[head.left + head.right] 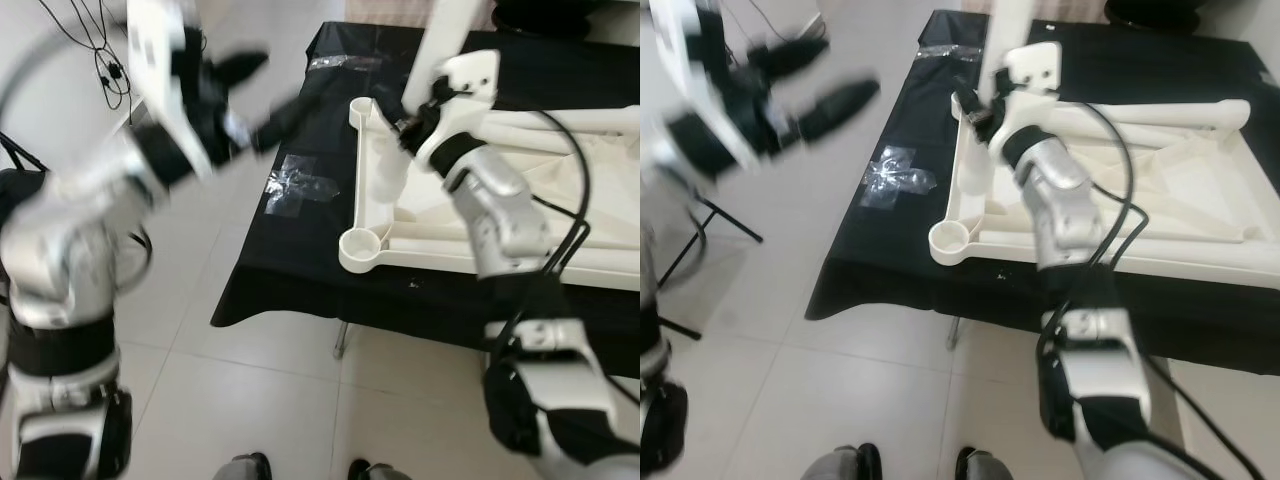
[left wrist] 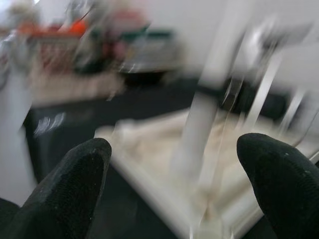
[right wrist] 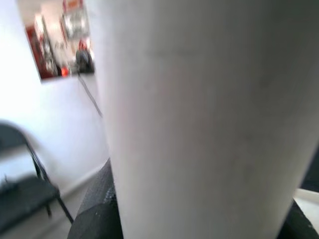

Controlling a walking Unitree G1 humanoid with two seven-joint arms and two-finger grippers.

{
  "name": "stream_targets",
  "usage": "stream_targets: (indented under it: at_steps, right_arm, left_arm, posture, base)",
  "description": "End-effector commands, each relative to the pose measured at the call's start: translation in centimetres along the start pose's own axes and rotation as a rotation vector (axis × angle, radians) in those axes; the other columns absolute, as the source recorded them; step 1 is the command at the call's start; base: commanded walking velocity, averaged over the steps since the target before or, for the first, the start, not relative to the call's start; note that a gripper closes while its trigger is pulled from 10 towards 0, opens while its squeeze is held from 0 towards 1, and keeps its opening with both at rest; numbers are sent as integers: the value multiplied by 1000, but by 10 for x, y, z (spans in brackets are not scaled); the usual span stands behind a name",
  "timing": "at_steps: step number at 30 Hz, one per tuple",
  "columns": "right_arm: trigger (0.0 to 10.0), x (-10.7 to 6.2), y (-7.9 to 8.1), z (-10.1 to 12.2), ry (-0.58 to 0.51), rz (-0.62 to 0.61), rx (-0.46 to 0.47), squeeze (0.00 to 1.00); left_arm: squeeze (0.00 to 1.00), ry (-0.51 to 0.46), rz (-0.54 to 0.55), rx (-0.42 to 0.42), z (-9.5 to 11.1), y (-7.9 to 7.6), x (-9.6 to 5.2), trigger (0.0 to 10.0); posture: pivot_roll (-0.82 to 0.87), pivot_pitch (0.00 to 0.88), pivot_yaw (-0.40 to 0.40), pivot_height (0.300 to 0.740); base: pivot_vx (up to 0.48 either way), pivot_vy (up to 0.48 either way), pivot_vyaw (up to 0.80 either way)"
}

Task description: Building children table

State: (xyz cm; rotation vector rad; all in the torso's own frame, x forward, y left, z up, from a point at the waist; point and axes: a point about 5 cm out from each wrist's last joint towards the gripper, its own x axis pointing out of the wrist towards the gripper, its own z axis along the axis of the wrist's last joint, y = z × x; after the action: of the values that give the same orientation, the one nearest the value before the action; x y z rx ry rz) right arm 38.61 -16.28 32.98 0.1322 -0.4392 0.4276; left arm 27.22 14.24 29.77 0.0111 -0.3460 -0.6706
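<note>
A white children's table top [image 1: 352, 190] lies upside down on a black-covered table [image 1: 290, 270], with round leg sockets at its near left corner [image 1: 362, 246] and far left corner [image 1: 361, 108]. My right gripper [image 1: 408, 125] is over the left part of the table top, shut on a white table leg [image 1: 447, 30] held in the air. In the right wrist view the leg [image 3: 199, 114] sits between the black fingers [image 3: 94, 214]. My left gripper [image 1: 272, 90] is raised left of the table, blurred by motion, open and holding nothing. The left wrist view shows its fingertips [image 2: 75, 184] spread wide.
Clear plastic wrappers [image 1: 300, 185] lie on the black cloth beside the table top, with another [image 1: 345, 62] farther back. Cables [image 1: 105, 60] hang on the white wall at the left, and a folding chair [image 1: 700, 220] stands below them. Tiled floor [image 1: 270, 390] lies before the table.
</note>
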Motion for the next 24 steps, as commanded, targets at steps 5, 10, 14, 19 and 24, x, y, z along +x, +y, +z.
stream_targets:
  at_steps: [5, 10, 14, 19, 24]
  right_arm:
    - [10000, -17, 30, 26, -139, 570, 103, 0]
    - [10000, -35, 43, 24, -71, 840, 85, 0]
    - [10000, -44, 48, 23, 40, 1091, 32, 0]
    - [10000, -38, 50, 38, 35, 1214, -44, 0]
    - [10000, -31, 53, 46, 29, 1255, -81, 0]
  left_arm:
    - [0, 284, 105, -101, -70, -46, -47, 10000]
    - [0, 353, 122, -155, -85, -65, -68, 10000]
    - [0, 393, 61, -190, -91, -90, -84, 10000]
    - [0, 394, 21, -220, -83, -109, -96, 10000]
    - [0, 383, 5, -270, -77, -116, -102, 10000]
  posture:
    - [97, 294, -45, 740]
    - [90, 334, -38, 740]
    - [89, 367, -25, 740]
    - [92, 403, -9, 740]
    - [91, 432, -6, 740]
  base:
    - [0, 0, 0]
    - [0, 0, 0]
    - [0, 0, 0]
    - [0, 0, 0]
    - [0, 0, 0]
